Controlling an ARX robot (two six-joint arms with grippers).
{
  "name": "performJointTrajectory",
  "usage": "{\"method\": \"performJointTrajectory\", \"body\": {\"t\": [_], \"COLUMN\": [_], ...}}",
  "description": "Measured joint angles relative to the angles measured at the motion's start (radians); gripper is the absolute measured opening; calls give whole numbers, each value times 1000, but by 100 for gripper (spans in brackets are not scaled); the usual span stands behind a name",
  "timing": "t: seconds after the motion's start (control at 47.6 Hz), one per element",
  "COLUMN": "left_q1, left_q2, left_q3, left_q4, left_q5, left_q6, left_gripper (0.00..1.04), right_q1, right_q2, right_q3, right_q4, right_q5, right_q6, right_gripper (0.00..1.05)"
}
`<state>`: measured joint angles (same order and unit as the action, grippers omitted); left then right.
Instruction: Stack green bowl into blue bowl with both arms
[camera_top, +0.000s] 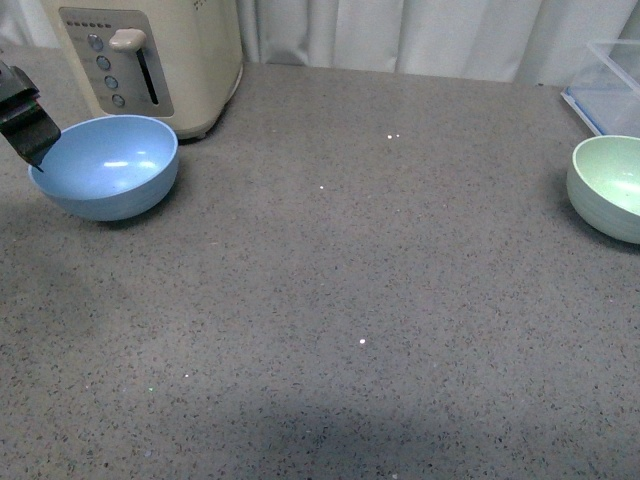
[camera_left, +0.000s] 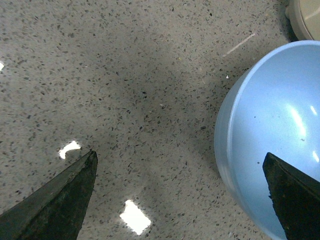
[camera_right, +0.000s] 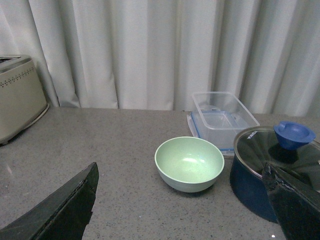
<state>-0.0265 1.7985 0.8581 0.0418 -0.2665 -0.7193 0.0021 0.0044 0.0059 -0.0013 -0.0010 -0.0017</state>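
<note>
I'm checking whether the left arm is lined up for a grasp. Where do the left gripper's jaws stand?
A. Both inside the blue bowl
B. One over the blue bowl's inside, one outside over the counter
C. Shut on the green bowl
B: the left wrist view shows the left gripper open, astride the rim of the blue bowl, one jaw over its inside, the other over the countertop.

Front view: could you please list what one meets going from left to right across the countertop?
Light sky-blue round matte plastic bowl → grey speckled stone countertop → pale mint-green round ridged plastic bowl, cut by the right edge.
</note>
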Motion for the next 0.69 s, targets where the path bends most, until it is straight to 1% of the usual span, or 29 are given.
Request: {"method": "performJointTrajectory", "body": {"t": [0.168,0.483,0.525,0.588,0.693], "left_q1": [-12,-29,-29,-29,-31], "left_q2": [63,127,130,138,148], "left_q3": [63,100,101,113,122], "left_q4": [-5,-16,-16,-17,-25], "left_q5": [20,43,42,46,53], "left_q6": [-28,-42,-42,-45,-46], "left_gripper": [98,98,94,80,64], "right_q1": [0,0,0,0,0], "right_q2": [0,0,0,0,0], "right_q3": [0,0,0,0,0], "right_q4": [0,0,0,0,0], "right_q5": [0,0,0,0,0], "right_q6": [0,0,0,0,0], "right_gripper": [96,96,96,96,96]}}
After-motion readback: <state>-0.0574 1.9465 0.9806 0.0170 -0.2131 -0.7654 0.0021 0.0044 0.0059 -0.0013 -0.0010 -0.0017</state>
